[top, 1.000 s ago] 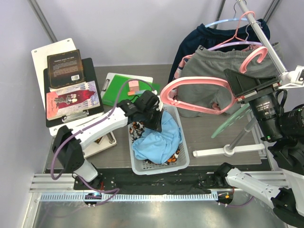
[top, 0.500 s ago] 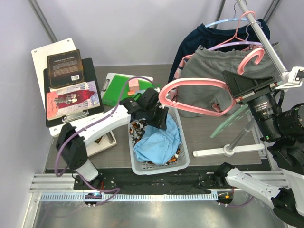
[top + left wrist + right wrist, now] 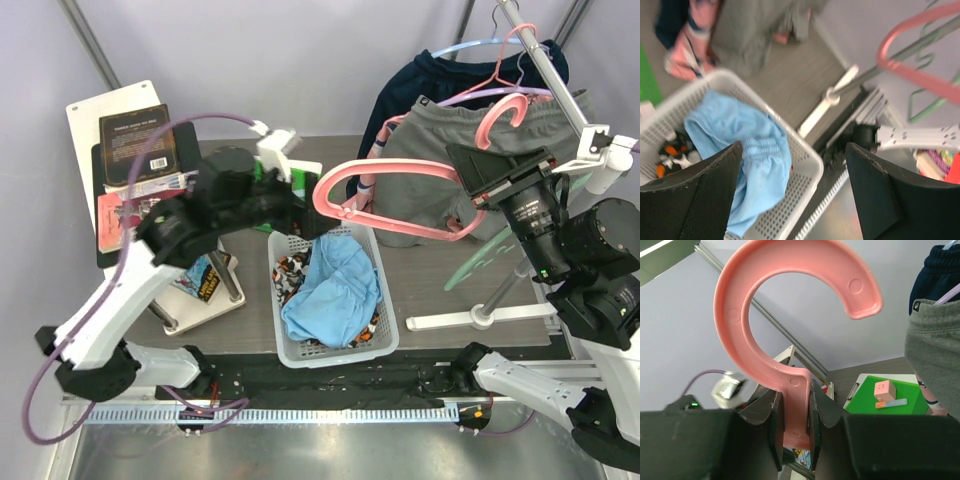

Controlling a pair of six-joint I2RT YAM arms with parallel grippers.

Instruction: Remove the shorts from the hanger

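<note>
The light blue shorts lie crumpled in the white basket, on top of the camouflage shorts. Both are off the hanger. My left gripper hovers above the basket's far left corner, open and empty. In the left wrist view its fingers stand wide apart over the blue shorts and the basket rim. My right gripper is shut on the neck of the bare pink hanger, held in the air right of the basket. The right wrist view shows the hanger's neck clamped between both pads.
Grey shorts and a dark navy garment hang on the rack at the back right. Its white base lies right of the basket, with a teal hanger above it. Books sit back left. A green board lies behind the basket.
My left gripper opened and rose up and back to the left. The pink hanger drifted slightly left.
</note>
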